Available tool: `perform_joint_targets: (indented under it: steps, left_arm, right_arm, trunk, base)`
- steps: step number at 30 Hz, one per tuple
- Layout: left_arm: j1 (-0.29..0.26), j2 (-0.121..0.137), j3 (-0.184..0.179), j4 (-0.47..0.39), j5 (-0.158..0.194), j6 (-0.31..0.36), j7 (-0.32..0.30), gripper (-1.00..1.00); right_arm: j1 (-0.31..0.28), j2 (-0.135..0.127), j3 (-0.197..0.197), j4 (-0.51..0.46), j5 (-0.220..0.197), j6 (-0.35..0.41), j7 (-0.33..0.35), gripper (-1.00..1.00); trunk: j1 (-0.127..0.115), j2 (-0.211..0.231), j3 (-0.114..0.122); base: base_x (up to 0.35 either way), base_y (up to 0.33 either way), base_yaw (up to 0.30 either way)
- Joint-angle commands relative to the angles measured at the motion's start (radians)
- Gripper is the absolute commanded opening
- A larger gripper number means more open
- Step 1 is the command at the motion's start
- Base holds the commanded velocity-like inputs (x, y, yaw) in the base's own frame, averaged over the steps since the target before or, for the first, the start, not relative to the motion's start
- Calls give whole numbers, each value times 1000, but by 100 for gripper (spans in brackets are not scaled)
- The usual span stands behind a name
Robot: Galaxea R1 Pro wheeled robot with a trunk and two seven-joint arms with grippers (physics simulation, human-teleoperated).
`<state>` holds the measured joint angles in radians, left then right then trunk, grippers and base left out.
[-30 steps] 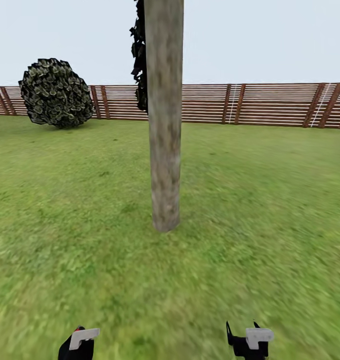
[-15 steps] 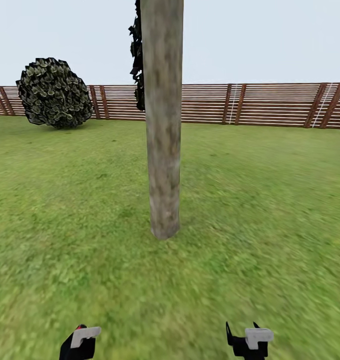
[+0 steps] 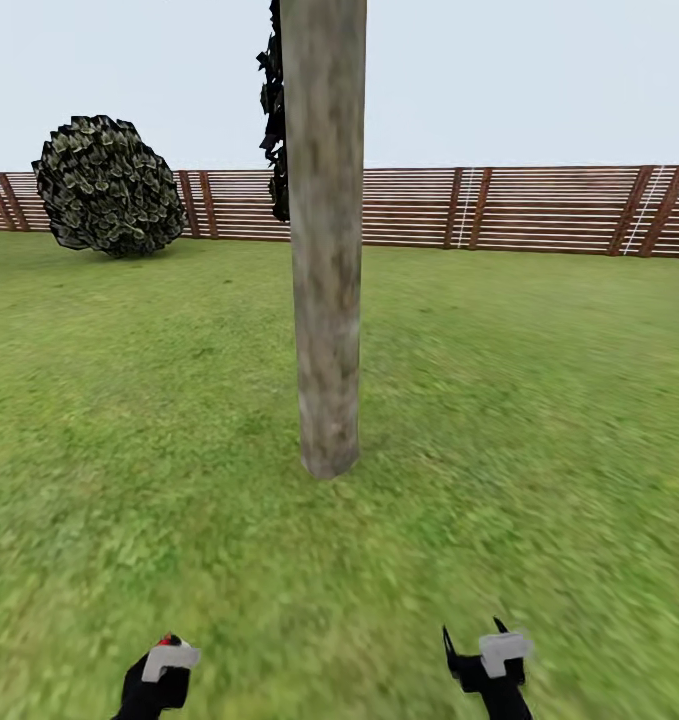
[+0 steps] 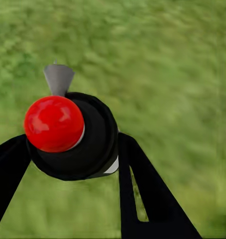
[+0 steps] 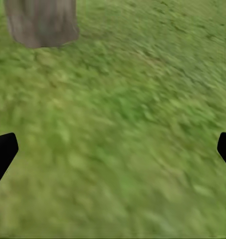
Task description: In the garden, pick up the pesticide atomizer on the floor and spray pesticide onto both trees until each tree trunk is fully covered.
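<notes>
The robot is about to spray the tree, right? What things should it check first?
1. Sprayer in hand: ok. The left gripper is shut on the pesticide atomizer, a black bottle with a red cap.
2. Nozzle aimed at the tree trunk: not ok. In the left wrist view, the grey nozzle has only grass ahead of it.
3. Way to the trunk clear: ok. Just lawn lies between the robot and the trunk.
4. Right gripper out of the way: ok. It is open and holds nothing.
5. Trunk already covered: cannot tell. No white specks show on it.
6. Close enough to spray: cannot tell.
</notes>
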<state>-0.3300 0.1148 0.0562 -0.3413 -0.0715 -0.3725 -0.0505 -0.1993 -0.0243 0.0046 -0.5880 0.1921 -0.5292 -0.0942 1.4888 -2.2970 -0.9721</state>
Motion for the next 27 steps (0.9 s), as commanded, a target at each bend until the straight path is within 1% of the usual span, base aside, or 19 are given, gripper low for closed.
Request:
perform_joint_targets:
  steps: [1, 2, 3, 5, 6, 8, 9, 10, 11, 12, 13, 14, 16, 17, 18, 19, 23, 24, 27]
  left_arm:
    - [-6, 5, 2, -9, -15, 1, -44, -100]
    - [-15, 12, 2, -20, -31, 2, -83, -100]
    - [-19, 17, 2, -24, -39, 3, -102, -100]
    - [-35, 32, 3, -37, -69, 5, -177, -100]
    - [-40, 35, 3, -39, -77, 5, -196, -100]
    - [-65, 46, 2, -43, -113, 15, -276, -100]
    - [-71, 49, 2, -43, -124, 20, -297, -100]
    - [-84, 54, 2, -44, -148, 33, -341, -100]
    - [-96, 58, 2, -44, -177, 52, -386, -100]
    - [-118, 63, 3, -45, -245, 97, -469, -100]
    - [-129, 64, 3, -45, -279, 115, -503, -100]
    - [-145, 64, 3, -45, -332, 135, -551, -100]
    - [-164, 63, 4, -46, -392, 148, -609, -100]
    - [-178, 62, 4, -46, -429, 153, -655, -100]
    - [-187, 63, 4, -46, -449, 155, -686, -100]
    - [-201, 64, 3, -46, -475, 157, -743, -100]
    - [-218, 64, 2, -51, -521, 158, -836, -100]
    - [-222, 63, 3, -52, -535, 158, -847, -100]
    - [-222, 77, 3, -49, -536, 169, -840, -100]
  right_arm:
    - [-12, 0, 0, -8, 46, 1, 0, 100]
    - [-23, 0, 0, -15, 93, 2, 2, 100]
    - [-29, 0, 0, -17, 118, 2, 3, 100]
    - [-53, 2, 0, -22, 209, 5, 30, 100]
    - [-60, 2, 0, -23, 229, 7, 43, 100]
    - [-90, 5, 0, -24, 290, 27, 115, 100]
    - [-98, 6, 0, -25, 300, 37, 137, 100]
    - [-114, 7, 0, -25, 314, 59, 184, 100]
    - [-130, 8, 0, -25, 324, 84, 234, 100]
    - [-162, 9, 0, -25, 334, 126, 332, 100]
    - [-179, 9, 0, -26, 336, 139, 378, 100]
    - [-206, 10, 0, -25, 339, 152, 455, 100]
    - [-238, 11, 0, -24, 341, 161, 558, 100]
    - [-265, 12, 0, -24, 343, 168, 634, 100]
    - [-281, 12, 0, -24, 343, 178, 682, 100]
    - [-302, 12, 0, -25, 344, 208, 767, 100]
    - [-314, 10, 0, -26, 346, 242, 844, 100]
    - [-315, 9, 0, -26, 346, 244, 849, 100]
    - [-316, 22, -14, -27, 336, 244, 841, 100]
  trunk:
    - [0, 0, 0]
    - [0, 0, 0]
    - [0, 0, 0]
    - [0, 0, 0]
    - [0, 0, 0]
    - [0, 0, 0]
    - [0, 0, 0]
    - [0, 0, 0]
    - [0, 0, 0]
    - [0, 0, 0]
    - [0, 0, 0]
    - [0, 0, 0]
    - [0, 0, 0]
    - [0, 0, 0]
    - [0, 0, 0]
    - [0, 0, 0]
    - [0, 0, 0]
    - [0, 0, 0]
    - [0, 0, 0]
  base:
    - [0, 0, 0]
    - [0, 0, 0]
    - [0, 0, 0]
    - [0, 0, 0]
    - [0, 0, 0]
    - [0, 0, 0]
    - [0, 0, 0]
    - [0, 0, 0]
    - [0, 0, 0]
    - [0, 0, 0]
    - [0, 0, 0]
    - [0, 0, 0]
    - [0, 0, 0]
    - [0, 0, 0]
    - [0, 0, 0]
    - [0, 0, 0]
    - [0, 0, 0]
    - [0, 0, 0]
    - [0, 0, 0]
